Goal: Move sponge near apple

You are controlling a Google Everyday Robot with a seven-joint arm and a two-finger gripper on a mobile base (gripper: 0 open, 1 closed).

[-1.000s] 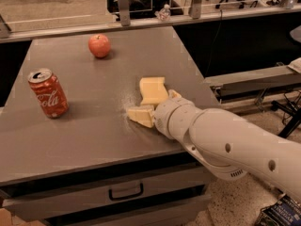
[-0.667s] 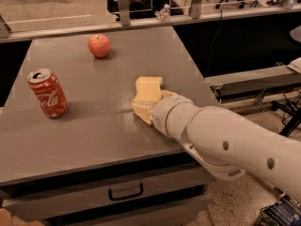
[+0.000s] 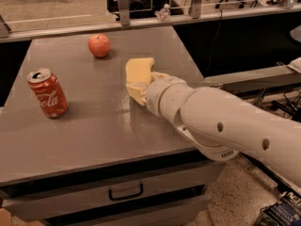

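The pale yellow sponge point(image 3: 138, 69) is held between my gripper's fingers, right of the table's middle. My gripper point(image 3: 142, 83) is shut on its lower end; one pale finger point(image 3: 135, 91) shows below the sponge and one to its right. The white arm reaches in from the right. The red apple point(image 3: 99, 45) sits on the grey table point(image 3: 84, 131) at the back, up and to the left of the sponge, with a gap between them. I cannot tell whether the sponge touches the tabletop.
A red Coca-Cola can point(image 3: 47, 93) stands upright at the table's left. The table has a drawer with a handle point(image 3: 125, 192) in front. A railing with posts point(image 3: 123, 4) runs behind the table. A lower bench point(image 3: 254, 76) is at the right.
The gripper has closed on the sponge and moved it up the table towards the apple. The apple and the can have not moved.
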